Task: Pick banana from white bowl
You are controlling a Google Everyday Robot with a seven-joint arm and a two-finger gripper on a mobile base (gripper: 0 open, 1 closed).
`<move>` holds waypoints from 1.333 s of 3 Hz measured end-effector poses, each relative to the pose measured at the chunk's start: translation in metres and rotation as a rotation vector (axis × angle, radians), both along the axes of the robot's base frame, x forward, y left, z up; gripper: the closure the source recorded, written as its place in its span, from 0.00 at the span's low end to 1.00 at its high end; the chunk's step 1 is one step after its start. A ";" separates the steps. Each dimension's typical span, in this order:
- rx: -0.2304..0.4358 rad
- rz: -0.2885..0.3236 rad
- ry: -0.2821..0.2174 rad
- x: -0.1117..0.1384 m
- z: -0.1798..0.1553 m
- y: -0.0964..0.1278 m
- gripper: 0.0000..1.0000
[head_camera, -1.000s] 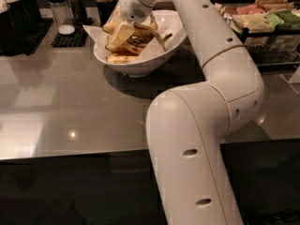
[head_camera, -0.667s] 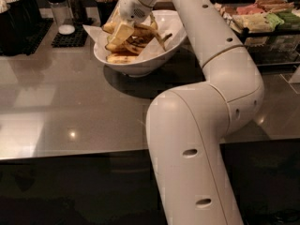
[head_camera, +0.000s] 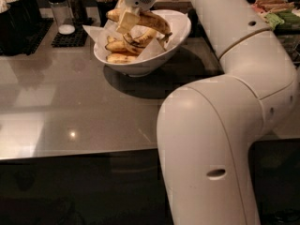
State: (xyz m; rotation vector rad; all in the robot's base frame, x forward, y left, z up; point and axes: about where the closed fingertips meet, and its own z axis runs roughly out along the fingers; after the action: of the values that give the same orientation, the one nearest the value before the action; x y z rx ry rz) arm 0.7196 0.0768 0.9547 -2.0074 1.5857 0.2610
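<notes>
The white bowl (head_camera: 174, 37) stands at the back of the grey counter, lined with white paper. My gripper (head_camera: 127, 17) is over the bowl's left half, shut on the banana (head_camera: 149, 19), a long speckled yellow one held level just above the others. One pale finger (head_camera: 124, 21) shows in front of the banana's left part. Shorter brown-spotted bananas (head_camera: 123, 50) lie in the bowl beneath it.
My big white arm fills the right and front of the view. A black mat (head_camera: 70, 35) with a clear shaker (head_camera: 60, 9) stands left of the bowl, dark containers (head_camera: 18, 13) at far left. A tray of packets (head_camera: 276, 13) sits at the back right.
The gripper has risen with the banana, which now hangs above the other bananas instead of lying among them.
</notes>
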 end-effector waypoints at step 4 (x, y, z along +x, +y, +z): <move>0.126 -0.180 -0.154 -0.125 0.098 -0.061 1.00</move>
State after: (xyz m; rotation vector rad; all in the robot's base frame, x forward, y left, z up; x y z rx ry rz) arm 0.5947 0.0161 1.0525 -1.7347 1.5980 0.1298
